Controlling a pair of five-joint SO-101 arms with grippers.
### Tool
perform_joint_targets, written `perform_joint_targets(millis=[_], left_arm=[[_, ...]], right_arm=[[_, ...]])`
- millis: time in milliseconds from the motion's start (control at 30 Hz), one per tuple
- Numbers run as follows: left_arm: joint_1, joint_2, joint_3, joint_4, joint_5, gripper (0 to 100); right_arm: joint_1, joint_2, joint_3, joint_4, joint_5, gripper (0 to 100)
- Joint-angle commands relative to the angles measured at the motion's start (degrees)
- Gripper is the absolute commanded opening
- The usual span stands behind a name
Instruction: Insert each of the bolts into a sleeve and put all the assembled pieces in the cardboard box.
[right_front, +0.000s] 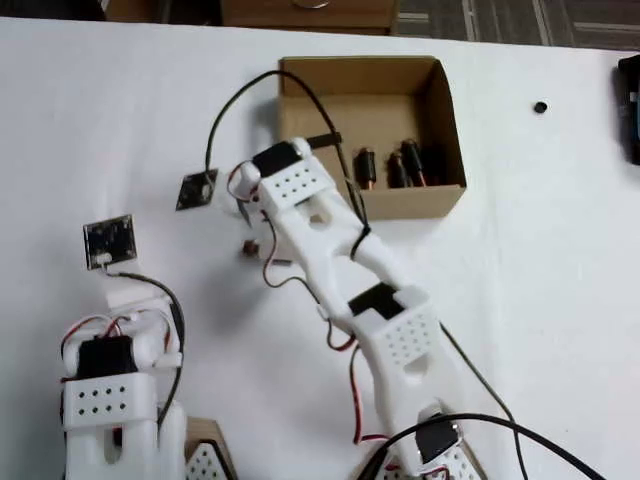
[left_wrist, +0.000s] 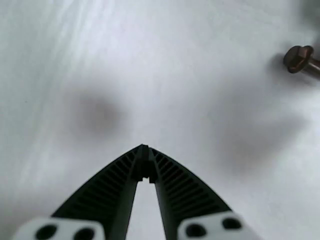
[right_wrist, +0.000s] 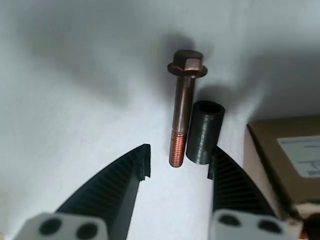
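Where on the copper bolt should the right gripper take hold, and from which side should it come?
Probably on the bolt, at the smooth shank just under its head. It lies flat on the table, and the black sleeve lies close along its threaded half, leaving little room there for a finger. The open right gripper could come from above, straddling the shank.

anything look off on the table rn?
Nothing damaged or spilled. One bolt and sleeve lie side by side, unassembled, outside the cardboard box, just ahead of the open right gripper. A small dark piece sits alone to the box's right in the high view; too small to identify.
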Motion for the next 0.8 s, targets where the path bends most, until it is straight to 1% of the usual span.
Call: perform_joint_targets(millis=[0, 300, 667, 767], left_arm=[[-0.44, -0.09, -0.22, 0.09, -0.26, 2], [-0.44, -0.09, 0.04, 0.0, -0.26, 2], [-0.44, -0.09, 0.31, -0.7, -0.26, 2], [-0.44, -0.09, 0.31, -0.7, -0.26, 2]], right_arm=[[0.13, 1.63, -4.92, -0.4, 0.35, 17.6], [0.84, 9.89, -15.56, 0.04, 0.44, 17.6], [2.95, 11.65, -18.73, 1.27, 0.44, 17.6], [3.03, 11.3, -19.52, 3.65, 0.44, 17.6]])
